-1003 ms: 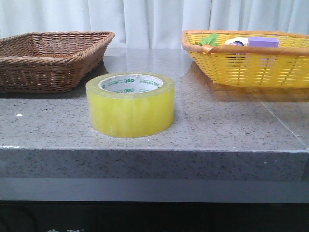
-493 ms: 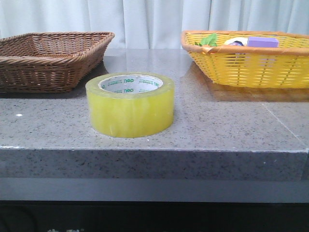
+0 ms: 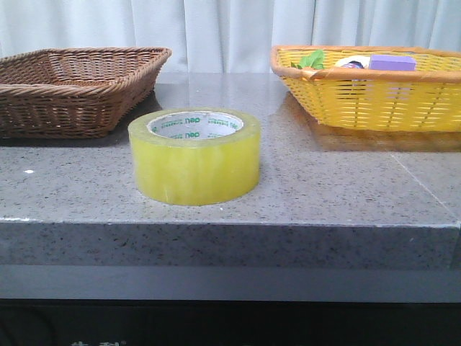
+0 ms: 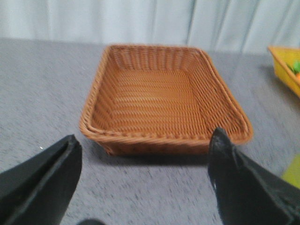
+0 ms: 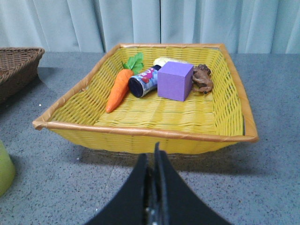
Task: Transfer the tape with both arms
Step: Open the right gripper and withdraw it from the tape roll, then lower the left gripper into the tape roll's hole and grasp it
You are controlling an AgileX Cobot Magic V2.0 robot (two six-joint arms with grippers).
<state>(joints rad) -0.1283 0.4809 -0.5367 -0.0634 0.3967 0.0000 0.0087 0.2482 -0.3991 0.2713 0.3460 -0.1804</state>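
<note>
Two baskets sit toward the far edge of the grey speckled tabletop, and between them, nearer the front edge, the tape stands flat on its side with the core opening facing up, green print showing on the white inner ring. It touches nothing but the stone, well apart from both baskets, a little closer to the brown wicker basket at the far left corner than to the yellow basket at the far right. Neither of my arms shows in the front view. From my left wrist I look over the brown basket, which holds nothing I can see; my left gripper is spread wide, its two black fingers far apart with only bare tabletop between them, and a sliver of the yellow-green roll shows at the edge of that view. My right gripper is pressed closed, fingers meeting with no gap and nothing caught between them, hovering on the near side of the yellow basket. Inside that basket lie a toy carrot with green leaves, a small can on its side just beside it, a purple block next to the can, a brown lumpy object against the block's other side, and something pale yellow behind the block that I cannot identify. White curtains hang behind the table.
</note>
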